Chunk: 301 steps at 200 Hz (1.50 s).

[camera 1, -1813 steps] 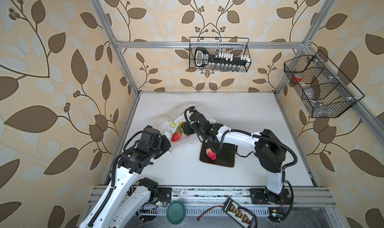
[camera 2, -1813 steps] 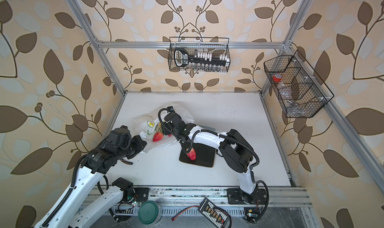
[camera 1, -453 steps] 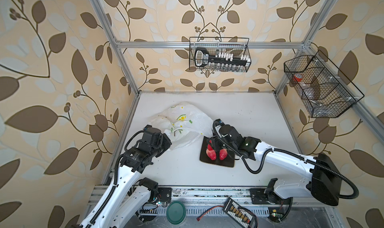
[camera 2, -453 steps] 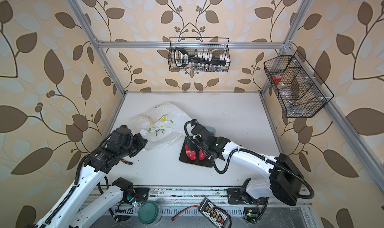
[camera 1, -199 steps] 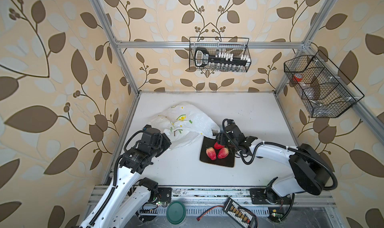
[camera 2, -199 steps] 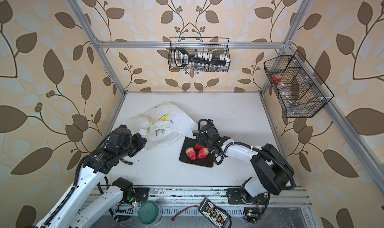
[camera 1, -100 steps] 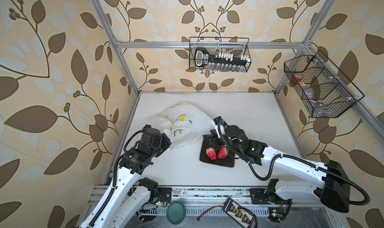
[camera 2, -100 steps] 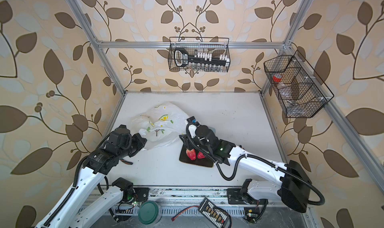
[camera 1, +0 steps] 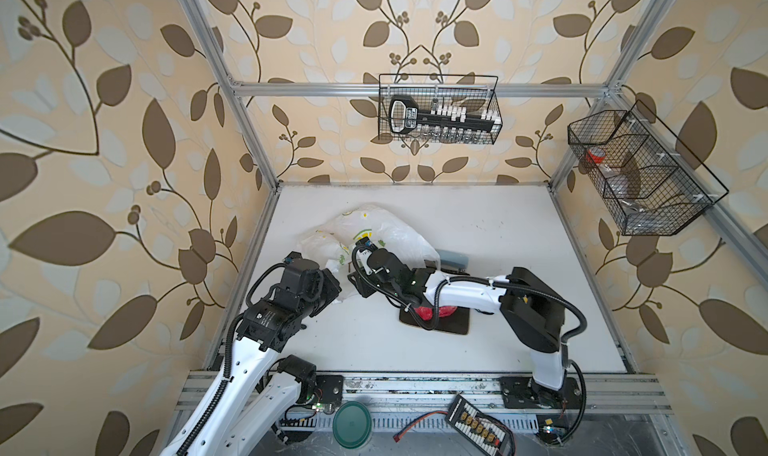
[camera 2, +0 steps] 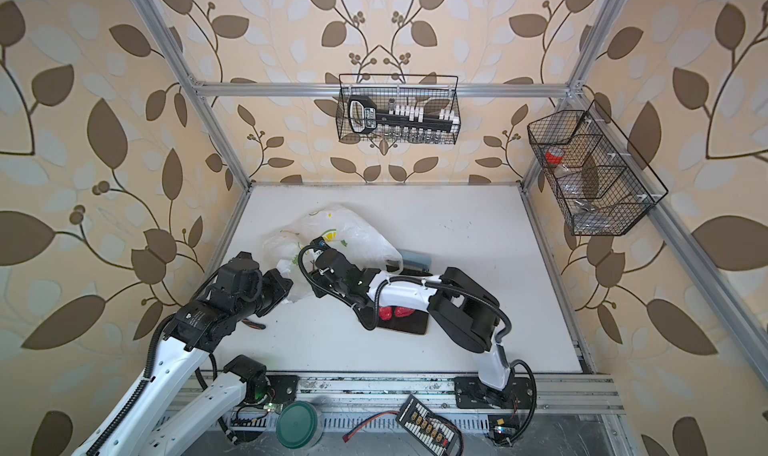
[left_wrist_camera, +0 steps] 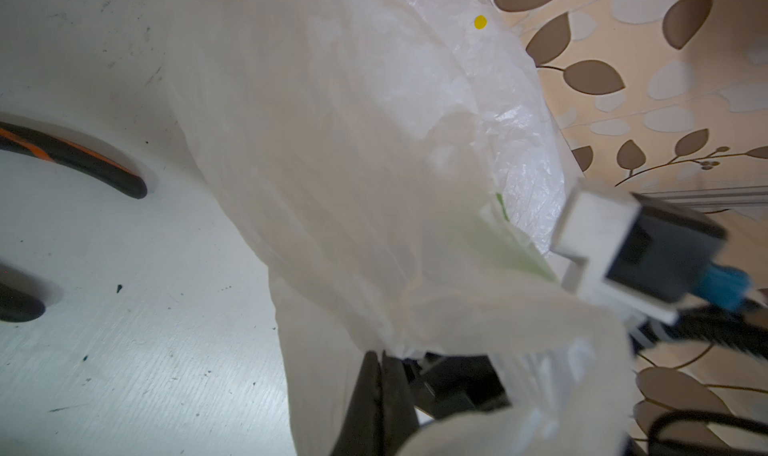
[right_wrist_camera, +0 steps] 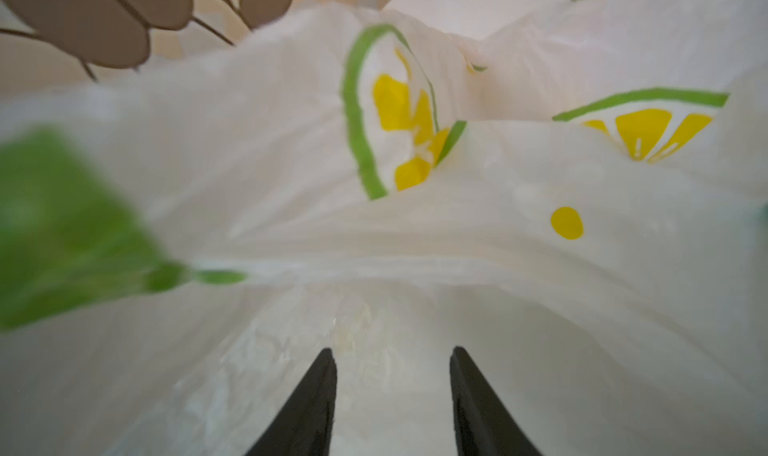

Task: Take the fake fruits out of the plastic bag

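The plastic bag (camera 1: 386, 234) (camera 2: 345, 229), white with lemon prints, lies crumpled at the middle left of the table. My left gripper (left_wrist_camera: 380, 356) is shut on a fold of the bag's edge and holds it up. My right gripper (right_wrist_camera: 392, 352) stands open, its fingers pointing into the bag's white film (right_wrist_camera: 415, 267) with nothing between them. Two red strawberries (camera 1: 432, 312) (camera 2: 392, 312), fake fruits, lie on the black tray (camera 1: 455, 330) (camera 2: 413, 329), partly under the right arm. A blurred green leaf shape (right_wrist_camera: 62, 234) shows close to the right wrist camera; print or fruit, I cannot tell.
Orange-handled black pliers (left_wrist_camera: 83, 159) lie on the table beside the bag, near the left arm. A blue-grey block (camera 1: 454, 261) sits right of the bag, behind the tray. Wire baskets (camera 1: 438, 109) hang on the back wall and on the right wall (camera 1: 640, 171).
My right gripper has swung left from the tray to the bag's mouth, and its jaws have narrowed. The strawberries stay on the tray. The left gripper keeps its hold.
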Each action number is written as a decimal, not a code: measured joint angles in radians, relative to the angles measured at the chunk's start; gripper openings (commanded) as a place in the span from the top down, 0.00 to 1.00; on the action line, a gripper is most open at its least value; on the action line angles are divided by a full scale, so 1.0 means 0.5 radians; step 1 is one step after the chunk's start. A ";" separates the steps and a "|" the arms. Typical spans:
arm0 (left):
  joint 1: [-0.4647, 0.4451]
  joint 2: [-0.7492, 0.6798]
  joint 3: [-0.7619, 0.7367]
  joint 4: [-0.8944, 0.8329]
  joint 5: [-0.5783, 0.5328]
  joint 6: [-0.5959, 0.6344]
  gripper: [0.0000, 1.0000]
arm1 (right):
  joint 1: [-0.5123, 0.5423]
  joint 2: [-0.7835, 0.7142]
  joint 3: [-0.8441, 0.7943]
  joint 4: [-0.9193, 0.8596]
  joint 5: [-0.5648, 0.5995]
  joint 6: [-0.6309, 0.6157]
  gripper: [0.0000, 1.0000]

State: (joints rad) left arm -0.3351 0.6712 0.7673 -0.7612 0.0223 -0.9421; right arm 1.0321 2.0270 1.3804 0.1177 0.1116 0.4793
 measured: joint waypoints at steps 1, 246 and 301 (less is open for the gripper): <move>0.000 0.000 0.000 -0.001 0.000 0.000 1.00 | 0.000 0.008 0.005 -0.002 0.004 0.005 0.53; 0.000 0.073 0.027 -0.043 0.047 0.014 1.00 | -0.159 1.080 1.183 -0.153 0.597 0.710 0.53; 0.000 0.071 0.030 -0.042 0.046 0.014 1.00 | -0.167 1.038 1.055 -0.048 0.517 0.727 0.78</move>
State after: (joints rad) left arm -0.3351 0.7067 0.7822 -0.7822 0.0452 -0.9348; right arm 0.9485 2.5458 1.9079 0.0937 0.3698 0.8429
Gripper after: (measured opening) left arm 0.048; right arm 0.256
